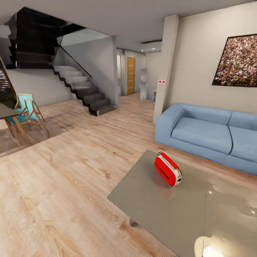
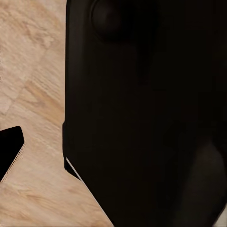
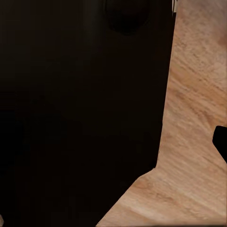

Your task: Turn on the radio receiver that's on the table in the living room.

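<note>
The red radio receiver (image 1: 167,169) with its white trim band stands on the glossy grey-taupe table (image 1: 171,214), near the table's far left corner and one narrow end toward me. A thin black handle runs along its front. The living room has a light wood plank floor (image 1: 71,171). In the left wrist view a black fingertip (image 2: 10,152) pokes in over the floor beside a dark robot body (image 2: 142,118). The right wrist view has another black fingertip (image 3: 221,142) at its edge. Neither view lets me tell whether the fingers are open or shut.
A blue sofa (image 1: 210,134) stands behind the table under a framed crowd picture (image 1: 237,60). A pillar (image 1: 165,67) rises left of the sofa. Stairs (image 1: 85,89) climb at the back left, with a turquoise chair (image 1: 26,109) and a dark table edge (image 1: 5,112) at far left.
</note>
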{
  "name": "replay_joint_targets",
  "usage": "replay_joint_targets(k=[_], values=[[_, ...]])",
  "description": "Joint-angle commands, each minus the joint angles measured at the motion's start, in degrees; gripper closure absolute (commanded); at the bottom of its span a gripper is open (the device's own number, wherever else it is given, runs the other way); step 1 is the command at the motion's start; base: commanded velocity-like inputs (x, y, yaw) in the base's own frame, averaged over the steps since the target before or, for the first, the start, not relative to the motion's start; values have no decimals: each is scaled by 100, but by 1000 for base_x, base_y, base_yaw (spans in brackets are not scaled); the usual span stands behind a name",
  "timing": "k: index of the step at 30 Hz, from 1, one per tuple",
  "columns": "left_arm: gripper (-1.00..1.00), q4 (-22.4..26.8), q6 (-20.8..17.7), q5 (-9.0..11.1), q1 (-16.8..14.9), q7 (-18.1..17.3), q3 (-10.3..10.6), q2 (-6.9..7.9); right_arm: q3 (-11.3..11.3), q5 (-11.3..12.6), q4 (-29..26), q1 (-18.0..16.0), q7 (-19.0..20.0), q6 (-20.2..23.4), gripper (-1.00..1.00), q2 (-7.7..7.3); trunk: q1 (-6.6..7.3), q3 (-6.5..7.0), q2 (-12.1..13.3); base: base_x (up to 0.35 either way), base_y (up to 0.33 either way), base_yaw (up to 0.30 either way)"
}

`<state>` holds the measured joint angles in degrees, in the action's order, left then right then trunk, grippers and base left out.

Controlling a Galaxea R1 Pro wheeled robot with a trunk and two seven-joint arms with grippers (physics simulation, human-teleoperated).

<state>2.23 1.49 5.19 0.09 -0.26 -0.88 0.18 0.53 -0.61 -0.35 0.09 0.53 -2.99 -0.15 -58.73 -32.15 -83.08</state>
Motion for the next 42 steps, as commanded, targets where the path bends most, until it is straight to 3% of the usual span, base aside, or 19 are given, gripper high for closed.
replay_joint_targets(k=[1,42], values=[[-100,2,0,0,0,0,0,0,0,0,0,0,0,0,-100,1,0,-4,0,0,0,-288],[-100,4,0,0,0,0,0,0,0,-1,0,0,0,0,-100,6,0,-167,0,0,0,-288]])
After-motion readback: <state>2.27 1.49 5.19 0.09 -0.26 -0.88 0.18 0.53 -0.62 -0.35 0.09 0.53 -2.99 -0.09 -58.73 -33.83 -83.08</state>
